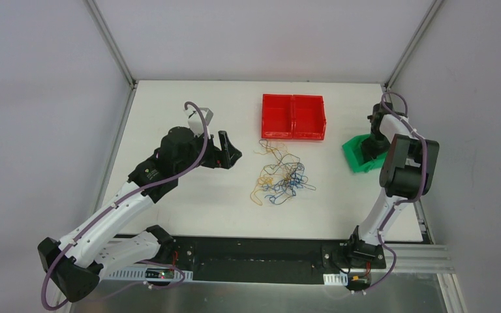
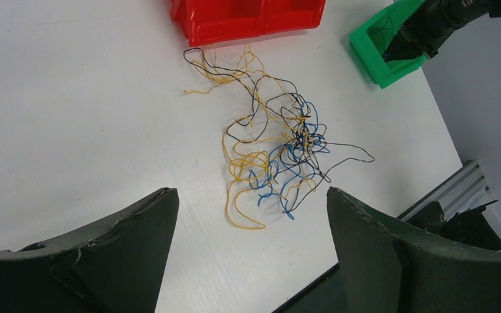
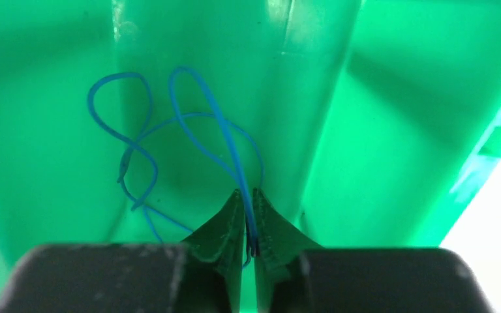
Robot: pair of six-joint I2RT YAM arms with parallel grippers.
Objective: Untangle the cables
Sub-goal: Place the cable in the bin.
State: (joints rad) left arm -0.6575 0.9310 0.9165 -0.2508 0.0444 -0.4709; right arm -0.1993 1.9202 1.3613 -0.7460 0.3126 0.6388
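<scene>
A smooth, matt white table (image 1: 169, 130) is lying under a glossy red plastic bin (image 1: 293, 116), and on the near side of that bin thin cables (image 1: 280, 179) in smooth yellow, blue and black coating are curling. Right of the red plastic bin a shiny green plastic bin (image 1: 354, 158) is reflecting light around a slick blue cable (image 3: 215, 124), while the fingers (image 2: 104, 261) of the left gripper (image 2: 249, 195) are showing dull, rough dark plastic.

Left arm (image 1: 114, 208), right arm (image 1: 383, 207): white links, black rounded joints. Purple hose (image 1: 203, 134) clipped along each. Black bases (image 1: 365, 251), lower frame. Fingers (image 2: 124, 261): dark, wedge-shaped, rough-surfaced.
</scene>
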